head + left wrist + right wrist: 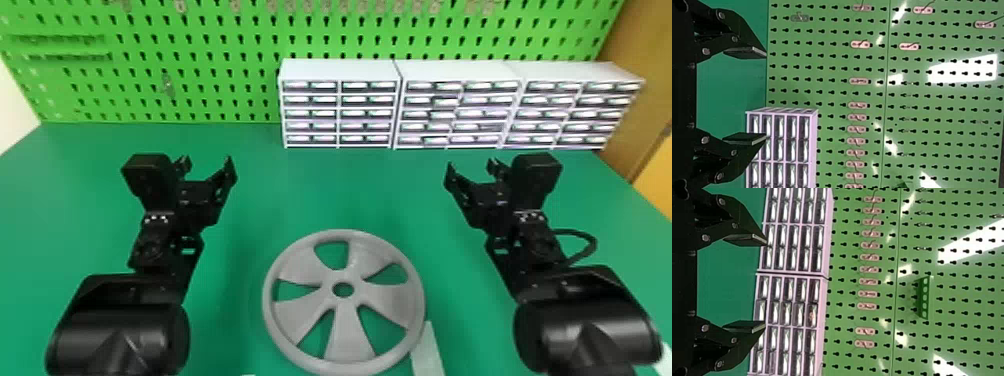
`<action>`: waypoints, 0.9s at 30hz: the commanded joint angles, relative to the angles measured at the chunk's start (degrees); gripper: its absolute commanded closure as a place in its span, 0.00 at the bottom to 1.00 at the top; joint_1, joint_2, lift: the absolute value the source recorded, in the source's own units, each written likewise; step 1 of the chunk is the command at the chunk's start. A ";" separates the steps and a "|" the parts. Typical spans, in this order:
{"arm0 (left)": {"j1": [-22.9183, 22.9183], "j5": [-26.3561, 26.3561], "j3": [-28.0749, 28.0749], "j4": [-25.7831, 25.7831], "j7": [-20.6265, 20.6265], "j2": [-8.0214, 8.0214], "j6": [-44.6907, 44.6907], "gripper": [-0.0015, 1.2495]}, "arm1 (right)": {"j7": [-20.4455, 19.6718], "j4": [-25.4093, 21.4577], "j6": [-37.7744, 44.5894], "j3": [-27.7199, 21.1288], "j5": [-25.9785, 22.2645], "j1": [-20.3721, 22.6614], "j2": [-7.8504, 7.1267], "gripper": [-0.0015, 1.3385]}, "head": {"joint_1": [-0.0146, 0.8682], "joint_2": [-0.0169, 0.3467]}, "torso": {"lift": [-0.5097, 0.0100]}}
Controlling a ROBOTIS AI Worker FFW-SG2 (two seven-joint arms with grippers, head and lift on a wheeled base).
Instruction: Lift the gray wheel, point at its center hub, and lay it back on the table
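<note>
At the far left, the green pegboard (225, 95) rises behind the green surface (310, 195) (metal hooks hang on it, and the wrist views show a column of them on small pinkish plates). In front of it, the left gripper (208, 164) is held above the surface, pointing toward the board, its jaws spread well apart.

Next, near the middle and closer to the robot, the gray wheel (348, 340) lies flat on the surface, between the two arms and apart from both. Broad spokes run from its center hub (343, 302) to the rim (the hub has a round hole through it, with green showing inside).

Behind the wheel and reaching farther right, three white drawer cabinets (460, 72) stand in a row along the foot of the pegboard. A pale strip (426, 352) lies at the wheel's near right edge.

Farther right, the right gripper (471, 167) is also above the surface and facing the board, its jaws wide apart too (a black cable (593, 245) loops out beside that arm).
</note>
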 commanded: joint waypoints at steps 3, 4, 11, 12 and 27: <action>0.09 0.00 0.23 -0.13 0.08 0.02 -0.17 0.41 | 0.01 0.09 0.25 0.37 -0.33 -0.02 -0.05 0.39 | 0.80 0.18 | 0.80; 0.09 0.09 0.32 -0.13 0.08 0.02 -0.25 0.41 | 0.01 0.18 0.25 0.46 -0.33 -0.02 -0.05 0.39 | 0.80 0.18 | 0.80; 0.27 0.09 0.40 -0.21 0.08 -0.07 -0.25 0.41 | -0.07 0.18 0.87 0.64 -0.77 -0.02 -0.14 0.39 | 0.80 0.18 | 0.80; 0.27 0.09 0.49 -0.21 0.08 0.02 -0.25 0.41 | 0.01 0.18 0.87 0.64 -0.95 -0.02 -0.14 0.39 | 0.80 0.18 | 0.80; 0.53 0.62 0.75 -0.30 0.08 0.02 -0.60 0.41 | 0.01 0.18 2.72 0.90 -2.09 -0.55 -0.41 0.39 | 0.80 0.18 | 0.80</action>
